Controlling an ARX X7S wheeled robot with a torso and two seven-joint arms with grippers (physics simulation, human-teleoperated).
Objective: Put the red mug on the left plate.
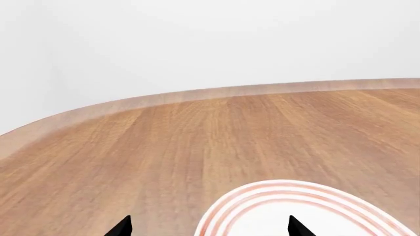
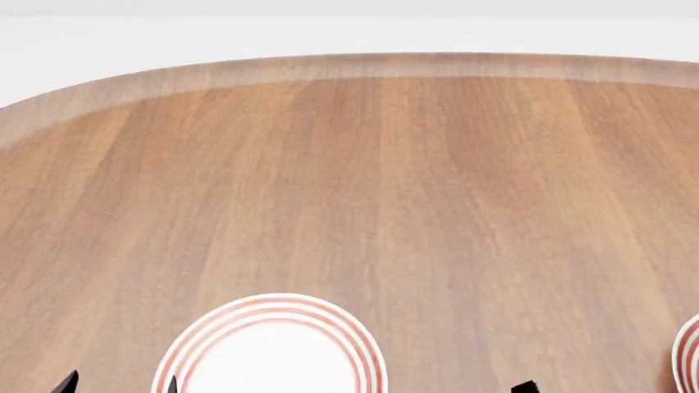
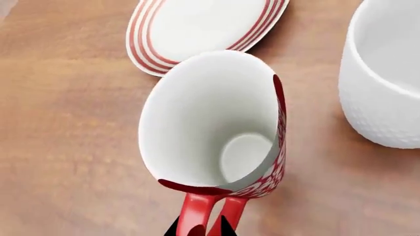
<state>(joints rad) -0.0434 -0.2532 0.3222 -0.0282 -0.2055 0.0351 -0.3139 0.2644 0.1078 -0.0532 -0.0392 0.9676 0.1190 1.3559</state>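
The red mug, white inside with a white floral pattern, fills the right wrist view, tilted with its mouth toward the camera. My right gripper is shut on its red loop handle. The mug is out of the head view. The left plate, white with thin red rings, lies at the near edge of the head view. My left gripper is open, straddling that plate's rim with nothing held. Its tips show just left of the plate.
A larger plain white mug stands close beside the red mug. A red-ringed plate lies beyond the mug; I cannot tell which one. Another plate's rim shows at the head view's right edge. The wooden table has a rounded far edge.
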